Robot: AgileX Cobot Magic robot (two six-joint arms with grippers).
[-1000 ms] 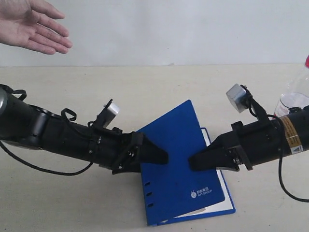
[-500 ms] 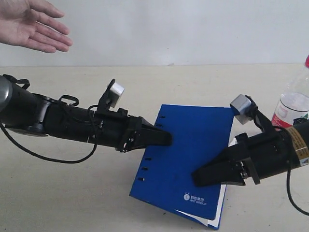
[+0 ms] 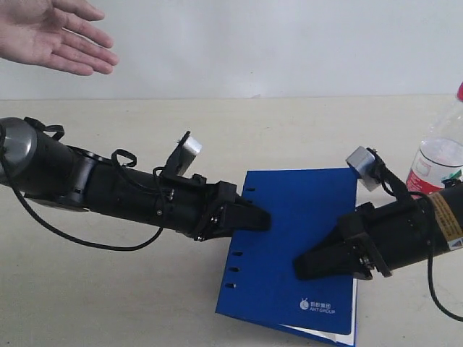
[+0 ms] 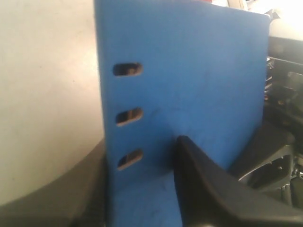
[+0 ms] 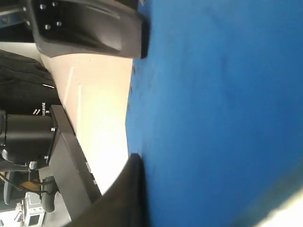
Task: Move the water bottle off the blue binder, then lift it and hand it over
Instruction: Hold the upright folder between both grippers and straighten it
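The blue binder hangs tilted between my two arms, its slotted spine edge toward the left arm and its white logo near the lower corner. My left gripper is shut on the spine side, one finger on top of the cover. My right gripper is shut on the opposite side, where one finger presses the blue cover and the other is hidden. The water bottle, clear with a red cap and red-and-white label, stands on the table at the far right, apart from the binder.
An open human hand is held palm up at the top left, above the table. The beige tabletop stretches behind the arms to a white wall. The bottle stands just behind my right arm's body.
The binder has swung round and shifted right and lower between both grippers. My left arm has reached further right. The hand has moved slightly right.
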